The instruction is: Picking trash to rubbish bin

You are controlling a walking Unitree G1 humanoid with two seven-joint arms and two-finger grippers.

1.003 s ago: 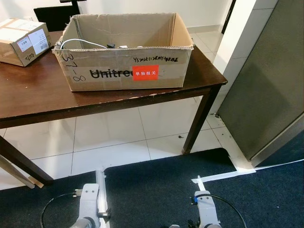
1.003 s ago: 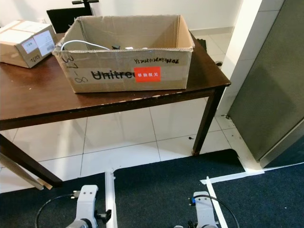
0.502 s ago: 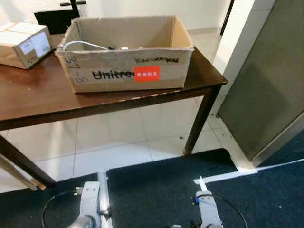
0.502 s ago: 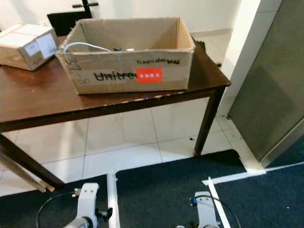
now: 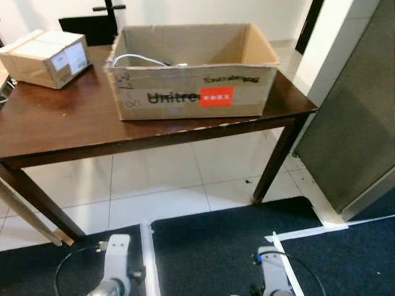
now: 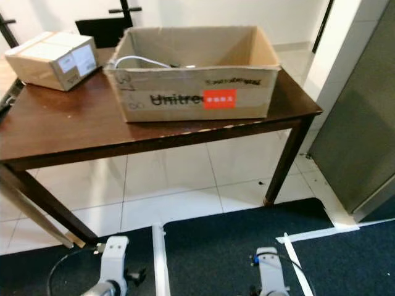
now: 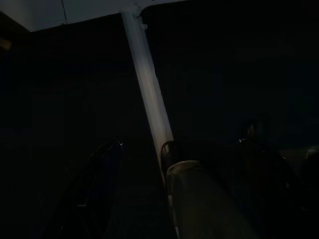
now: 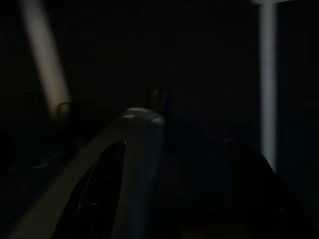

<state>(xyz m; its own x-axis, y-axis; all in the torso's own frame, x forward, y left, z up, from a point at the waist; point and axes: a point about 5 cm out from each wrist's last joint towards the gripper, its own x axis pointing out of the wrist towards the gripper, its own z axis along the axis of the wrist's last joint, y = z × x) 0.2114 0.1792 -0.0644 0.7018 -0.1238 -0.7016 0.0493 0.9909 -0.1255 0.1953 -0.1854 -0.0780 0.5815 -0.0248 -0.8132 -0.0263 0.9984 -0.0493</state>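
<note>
Item: large open-topped brown cardboard box (image 5: 194,92), the likely trash receptacle
Markings: black "Unitree" lettering, red rectangular label, handwritten black notes on the front face
Pose: upright, flaps gone or folded away
Position: on the dark brown wooden table (image 5: 55,129), toward its right end, near the front edge
Contents: white cable (image 5: 137,59) looped at the left inner side; small dark items beside it, too small to identify
</note>
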